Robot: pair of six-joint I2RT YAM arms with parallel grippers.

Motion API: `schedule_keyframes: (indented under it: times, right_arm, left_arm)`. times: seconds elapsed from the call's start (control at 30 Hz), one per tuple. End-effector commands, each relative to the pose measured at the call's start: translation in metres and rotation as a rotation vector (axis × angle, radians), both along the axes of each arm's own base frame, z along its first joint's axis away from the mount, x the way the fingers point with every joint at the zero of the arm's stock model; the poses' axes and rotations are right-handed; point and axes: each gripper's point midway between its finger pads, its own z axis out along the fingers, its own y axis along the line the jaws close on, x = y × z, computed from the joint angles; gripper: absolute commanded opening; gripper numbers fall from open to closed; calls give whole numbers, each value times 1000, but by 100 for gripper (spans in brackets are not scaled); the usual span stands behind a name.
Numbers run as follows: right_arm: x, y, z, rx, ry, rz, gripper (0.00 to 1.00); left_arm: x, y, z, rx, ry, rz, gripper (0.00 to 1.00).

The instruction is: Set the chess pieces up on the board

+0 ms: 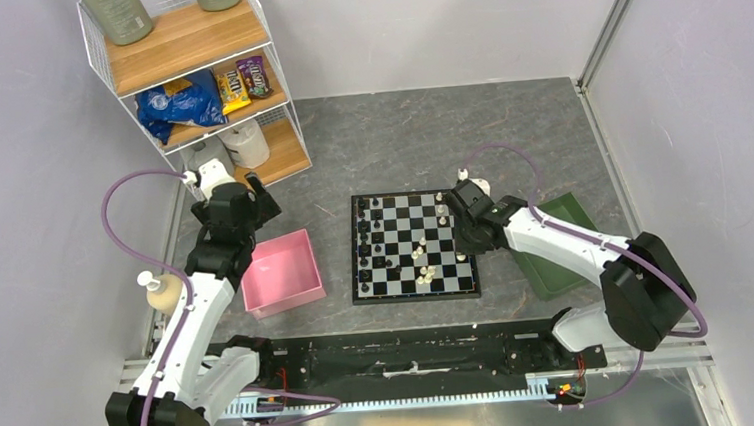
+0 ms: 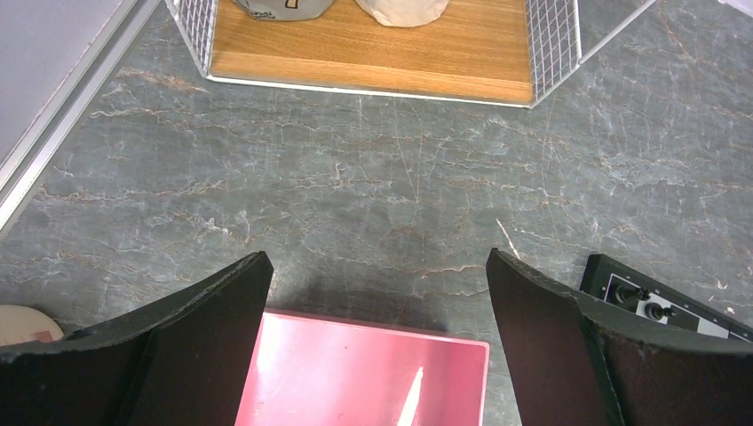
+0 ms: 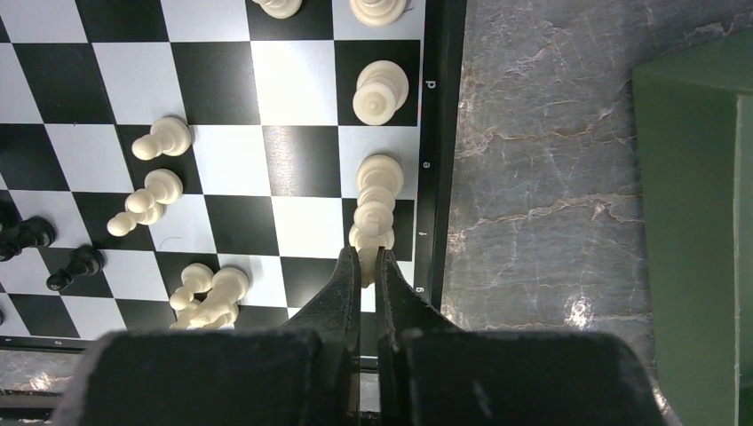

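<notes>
The chequered board (image 1: 397, 272) lies in the middle of the table. Black pieces (image 1: 365, 242) stand along its left side; several white pieces (image 1: 425, 262) stand in its right half. In the right wrist view the board (image 3: 302, 160) fills the left part. My right gripper (image 3: 364, 259) is shut on a white piece (image 3: 373, 226) over the board's right edge column. More white pieces (image 3: 382, 89) stand along that edge, and others stand further in. My left gripper (image 2: 377, 266) is open and empty over the far rim of the pink tray (image 2: 355, 373).
A green tray (image 1: 556, 246) lies right of the board and also shows in the right wrist view (image 3: 701, 222). A wire-and-wood shelf rack (image 1: 193, 75) stands at the back left. A pump bottle (image 1: 163, 291) stands by the left arm. A board corner (image 2: 675, 306) shows in the left wrist view.
</notes>
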Motion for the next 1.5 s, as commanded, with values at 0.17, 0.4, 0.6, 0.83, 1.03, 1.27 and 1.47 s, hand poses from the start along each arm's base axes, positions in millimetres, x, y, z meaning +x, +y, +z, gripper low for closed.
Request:
schedule_keyframes:
  times: [0.17,0.4,0.6,0.83,1.03,1.27,1.47]
  right_arm:
    - [4,-2,-1,-5,-21,4,14]
    - [3,-2,11,0,-33,13,27]
    - [-1,3,32,53,-51,33,39]
    - [-11,13,47,105,-62,80,41]
    - [-13,42,54,113,-80,148,41]
    - [-14,73,50,115,-66,216,43]
    - [-20,80,25,69,12,236,43]
  left_arm:
    - [8,-2,7,-2,-36,-11,100]
    - [11,-4,7,-6,-35,-17,100]
    - [11,-5,5,-10,-33,-20,100]
    - [9,-4,4,-11,-34,-15,100]
    - [7,-3,5,-8,-37,-14,100]
    - [5,0,7,1,-41,-5,100]
    - [5,1,6,9,-37,-1,100]
